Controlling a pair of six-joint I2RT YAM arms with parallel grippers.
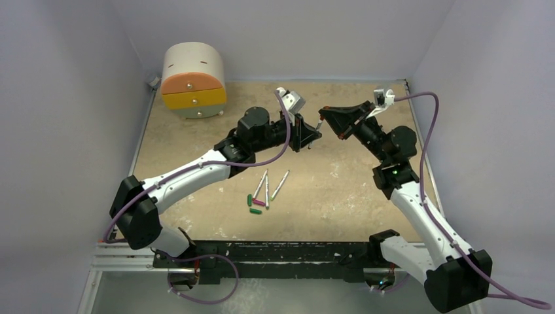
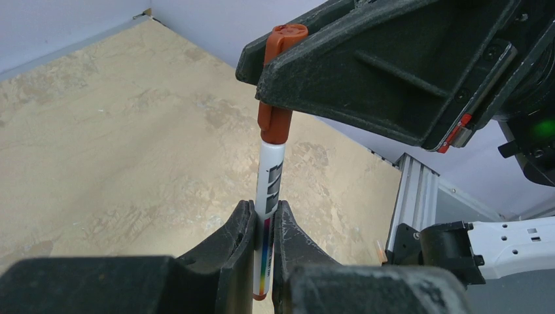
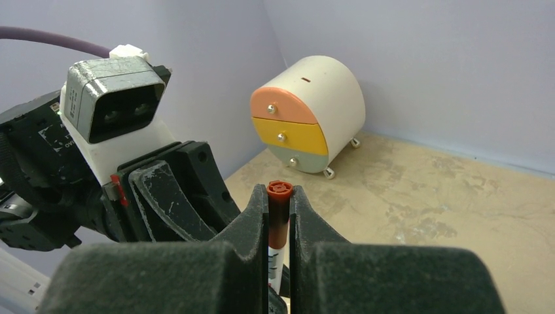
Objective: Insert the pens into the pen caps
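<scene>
**A:** Sandy-brown table (image 1: pixel 340 190), pale lilac walls on three sides. Where were the arms?

**B:** Tips met above the table, a little toward 12 o'clock from centre in the top view. The left gripper (image 2: pixel 264 216) reached in from 9 o'clock, the right gripper (image 3: pixel 279 203) from 3 o'clock.

**A:** Jaws?

**B:** Left was clamped on the barrel of a white pen (image 2: pixel 269 176), low down near its coloured print. The pen stood roughly upright in the left wrist view. Right was pinched on a dark red cap (image 2: pixel 275 121).

**A:** Was the cap on the pen?

**B:** It sat on the pen's top end, its lower rim meeting the white barrel. Couldn't tell how far it was pushed home. In the right wrist view the cap's round end poked out between the fingers, with the barrel running down below it.

**A:** The rest of the set?

**B:** Three loose pens (image 1: pixel 267 191) lay on the table at about 7 o'clock from the grippers, close together and fanned slightly. The loose caps (image 1: pixel 255 204) were bunched at their near ends: two green and one pink. Nothing was holding them.

**A:** Anything else?

**B:** A round drawer unit (image 1: pixel 194 80) stood at 11 o'clock by the back wall, with orange, yellow and pale drawers, well apart from the arms.
</scene>
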